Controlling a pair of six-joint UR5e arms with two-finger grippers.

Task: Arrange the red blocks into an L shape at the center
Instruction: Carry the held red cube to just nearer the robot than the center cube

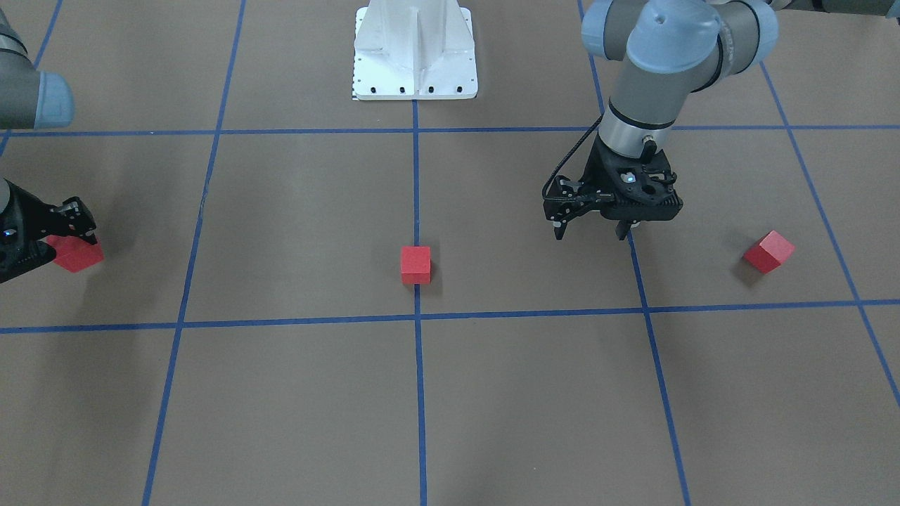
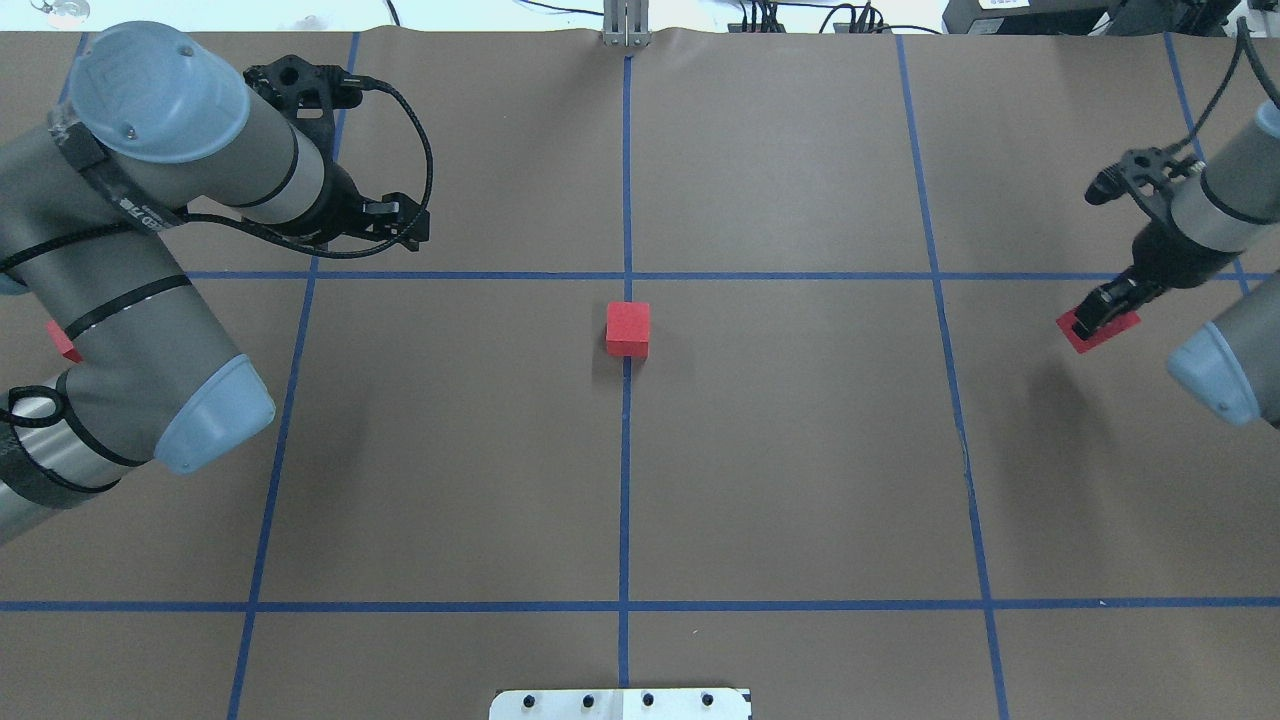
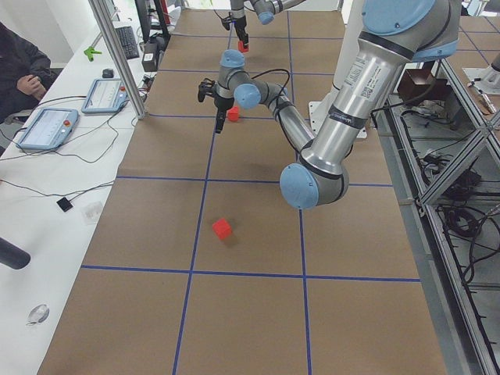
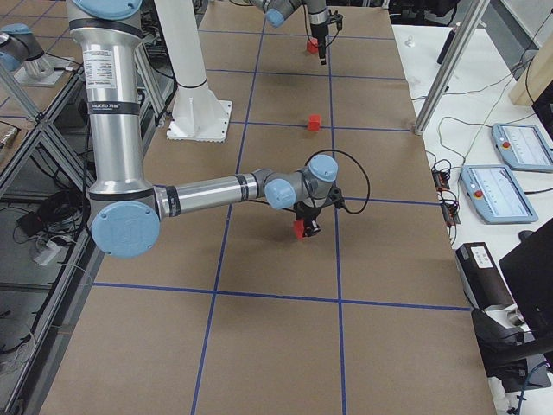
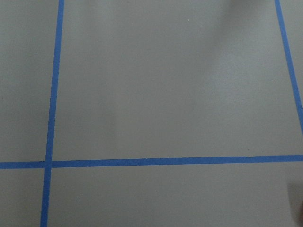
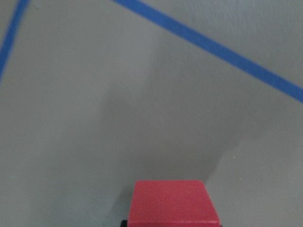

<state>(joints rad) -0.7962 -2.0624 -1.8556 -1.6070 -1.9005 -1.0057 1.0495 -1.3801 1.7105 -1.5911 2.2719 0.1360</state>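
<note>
Overhead exterior shows right gripper tilted down, clamping red block.

Your front-facing camera sits across the bench from you, looking steeply down toward the base plate at the far edge. The overhead one looks back from behind the robot; both share the middle red block. Two end cameras look along the bench from opposite ends. The wrist cameras hang close over tape lines; the right one catches a second red block.
</note>
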